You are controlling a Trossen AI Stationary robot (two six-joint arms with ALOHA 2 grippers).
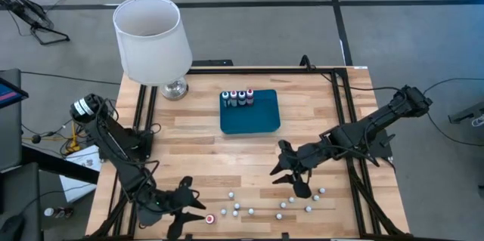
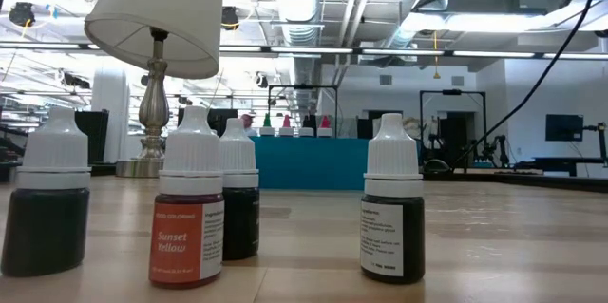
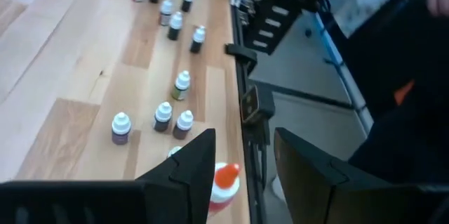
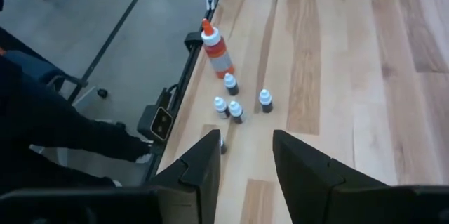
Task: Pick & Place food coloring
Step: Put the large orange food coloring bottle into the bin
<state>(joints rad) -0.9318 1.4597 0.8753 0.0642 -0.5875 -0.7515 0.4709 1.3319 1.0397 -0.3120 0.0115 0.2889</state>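
Food coloring bottles (image 1: 261, 208) lie scattered along the near edge of the table (image 1: 197, 150), white caps up, while four bottles (image 1: 237, 97) already stand in a row at the far edge of the teal tray (image 1: 253, 116), which suggests the tray is the collection point and most of the work remains. A larger bottle with an orange-red cap (image 3: 226, 178) lies at the table's near edge, just ahead of the left gripper (image 1: 187, 212); that gripper's fingers are spread apart with nothing between them, apparently positioned to take it. The right gripper (image 1: 290, 170) hovers over the right end of the scatter, its fingers likewise parted and empty, a small bottle (image 4: 222, 144) just beside one finger. A lamp (image 1: 151, 41) stands at the far left corner, well clear of both arms. Legible writing: the low view shows one bottle (image 2: 187, 203) with an orange label reading "Sunset Yellow"; print on the neighbouring label (image 2: 392, 210) is too small to read.
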